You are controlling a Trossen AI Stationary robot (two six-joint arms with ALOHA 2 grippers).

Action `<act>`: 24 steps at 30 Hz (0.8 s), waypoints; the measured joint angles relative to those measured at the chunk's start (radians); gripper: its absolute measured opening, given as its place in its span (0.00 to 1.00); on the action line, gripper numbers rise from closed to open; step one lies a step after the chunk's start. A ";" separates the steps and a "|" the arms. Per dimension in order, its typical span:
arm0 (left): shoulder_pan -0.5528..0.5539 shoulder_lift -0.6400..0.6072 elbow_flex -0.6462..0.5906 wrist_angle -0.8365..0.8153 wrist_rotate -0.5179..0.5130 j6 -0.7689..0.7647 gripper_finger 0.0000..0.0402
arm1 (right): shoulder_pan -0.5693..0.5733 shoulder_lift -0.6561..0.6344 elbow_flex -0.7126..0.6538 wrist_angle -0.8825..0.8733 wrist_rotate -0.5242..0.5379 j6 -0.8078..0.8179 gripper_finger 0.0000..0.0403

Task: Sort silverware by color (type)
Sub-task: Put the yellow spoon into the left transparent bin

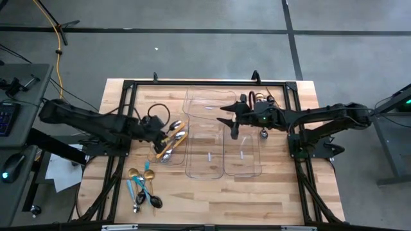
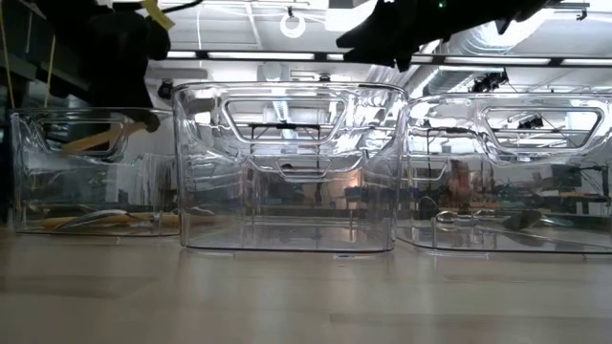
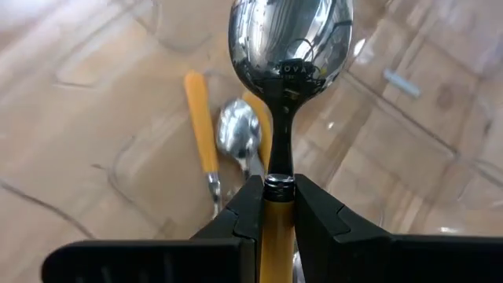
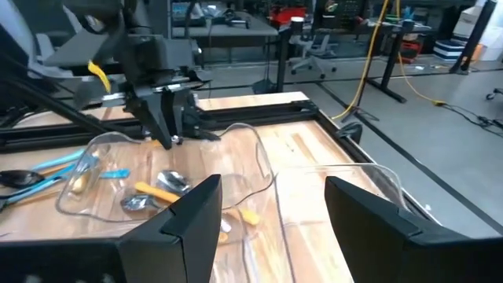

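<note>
No brand or writing is legible anywhere but the letters 'OVA' on the held spoon. The left gripper point(image 3: 277, 206), above the leftmost clear plastic tray point(image 1: 162, 152), clamps an orange-handled silver spoon point(image 3: 287, 47); more orange-handled spoons point(image 1: 172, 140) lie inside. The right gripper point(image 4: 271, 206) hangs spread wide over the rightmost tray point(image 1: 243, 168). Gold and blue-handled cutlery point(image 1: 142, 188) lies on the pale wooden table point(image 1: 257, 199), grey concrete floor point(image 1: 192, 51) around.
</note>
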 joint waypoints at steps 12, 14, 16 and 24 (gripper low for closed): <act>0.037 0.238 0.000 0.064 0.055 0.033 0.08 | 0.009 0.000 0.000 0.019 0.000 -0.001 0.52; 0.049 0.272 0.000 0.062 0.068 0.034 0.08 | 0.009 0.000 0.000 0.019 0.000 -0.002 0.52; 0.060 0.300 0.000 0.062 0.070 0.034 0.08 | 0.009 0.000 0.000 0.019 0.000 -0.005 0.52; 0.073 0.341 0.000 0.063 0.070 0.043 0.10 | 0.009 0.000 0.000 0.019 0.000 -0.006 0.52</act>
